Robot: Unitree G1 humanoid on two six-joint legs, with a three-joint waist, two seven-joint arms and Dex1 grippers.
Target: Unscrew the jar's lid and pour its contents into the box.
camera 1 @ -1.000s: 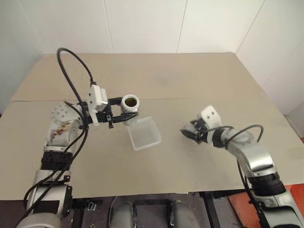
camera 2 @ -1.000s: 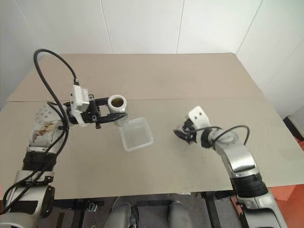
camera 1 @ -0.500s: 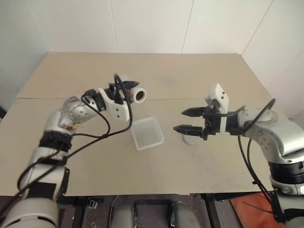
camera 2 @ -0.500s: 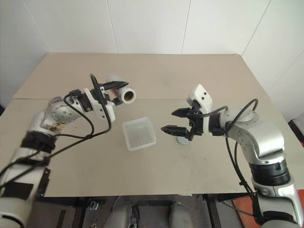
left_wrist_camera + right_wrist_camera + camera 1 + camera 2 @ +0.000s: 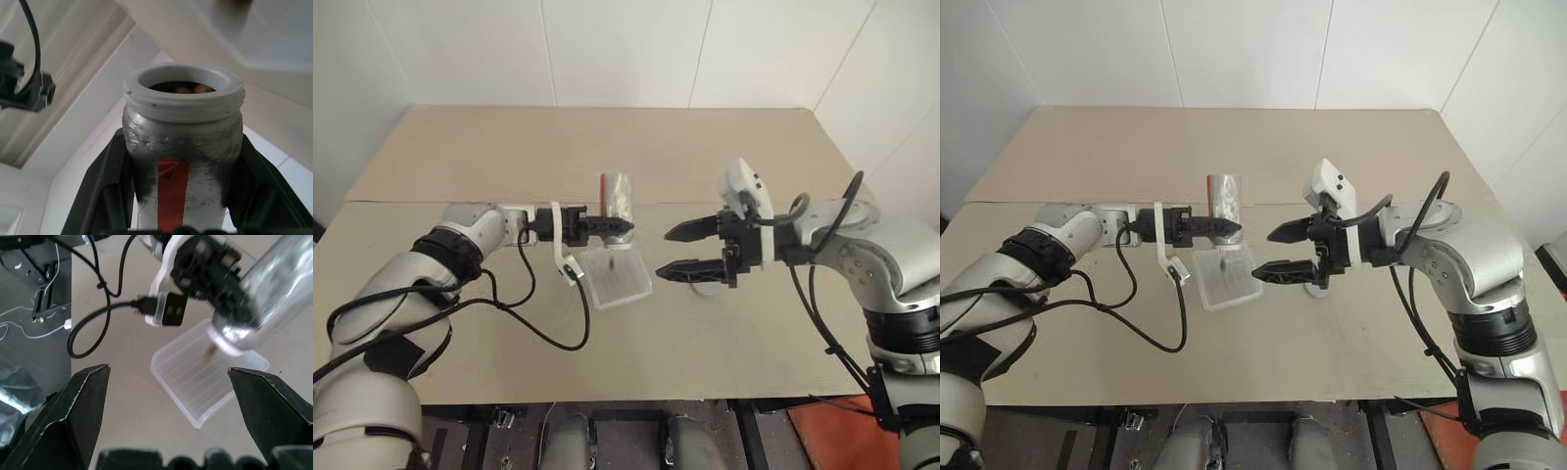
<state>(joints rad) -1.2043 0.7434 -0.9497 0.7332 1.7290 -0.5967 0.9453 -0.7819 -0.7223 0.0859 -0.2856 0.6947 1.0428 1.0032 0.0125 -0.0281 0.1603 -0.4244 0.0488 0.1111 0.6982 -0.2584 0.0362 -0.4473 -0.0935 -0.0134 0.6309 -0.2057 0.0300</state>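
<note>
1. I see the left gripper (image 5: 619, 225) clamped on the jar (image 5: 615, 194); in the left wrist view its black fingers (image 5: 105, 191) press both sides of the jar's body.
2. The jar hangs in the air over the box (image 5: 619, 279), well clear of the table (image 5: 724, 147).
3. Its long axis is steeply tipped, close to vertical. The open mouth faces down toward the box and the closed base points up and away from me.
4. The red mark (image 5: 171, 193) runs along the jar's length, in line with that axis.
5. Brown contents (image 5: 188, 89) sit just inside the white rim, and one small brown lump (image 5: 211, 351) shows right below the mouth, above the box.
6. The box lies flat on the table, between the two grippers.
7. My right gripper (image 5: 658, 251) points toward the jar with its fingers spread wide, holding nothing, just beside the box.
8. The lid (image 5: 707, 287) lies on the table beneath the right gripper, partly hidden by it.
</note>
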